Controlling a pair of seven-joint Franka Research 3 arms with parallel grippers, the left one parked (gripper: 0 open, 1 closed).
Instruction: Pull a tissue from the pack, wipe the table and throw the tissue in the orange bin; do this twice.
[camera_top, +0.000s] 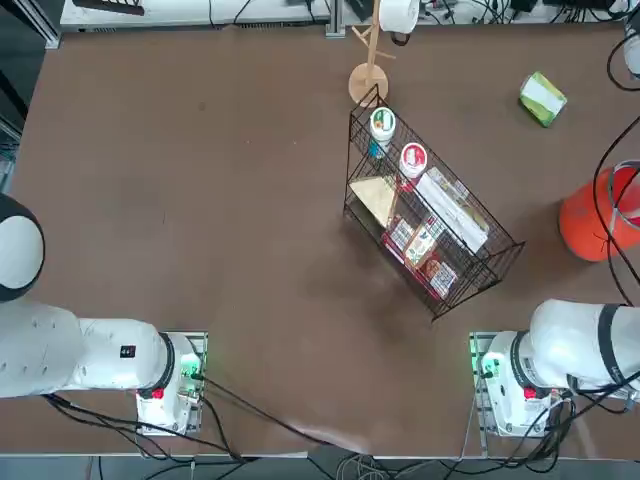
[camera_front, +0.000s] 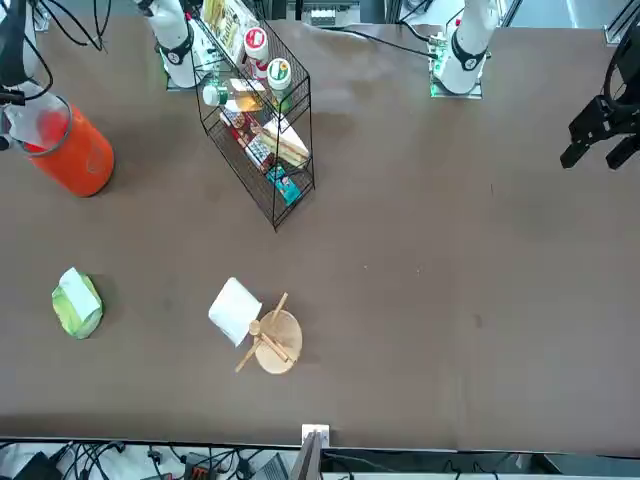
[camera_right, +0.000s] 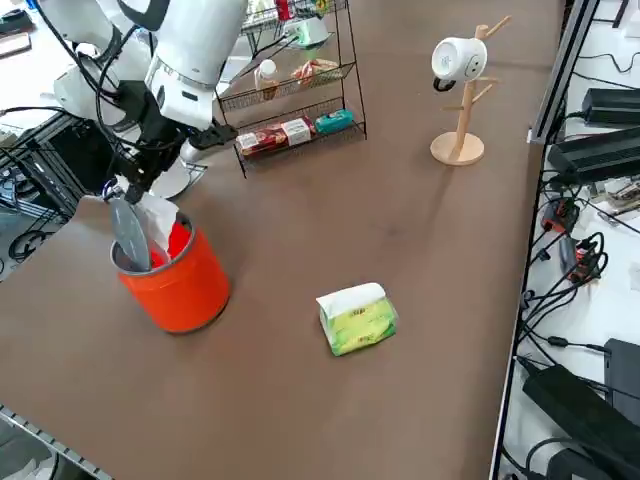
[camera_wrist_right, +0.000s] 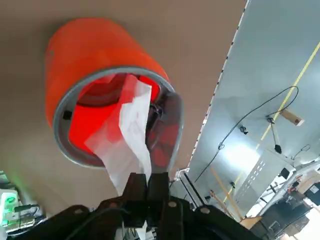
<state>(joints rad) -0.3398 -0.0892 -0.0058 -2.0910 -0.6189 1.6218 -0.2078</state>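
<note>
Currently the right gripper (camera_wrist_right: 146, 186) hangs above the orange bin (camera_wrist_right: 95, 65), fingers clamped on a white tissue (camera_wrist_right: 125, 132) draped into it.

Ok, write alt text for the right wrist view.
The right end effector, fingers closed, pinches a white tissue that hangs down into the open mouth of the orange bin. The bin stands near the edge of the brown table, with grey floor and cables beyond.
</note>
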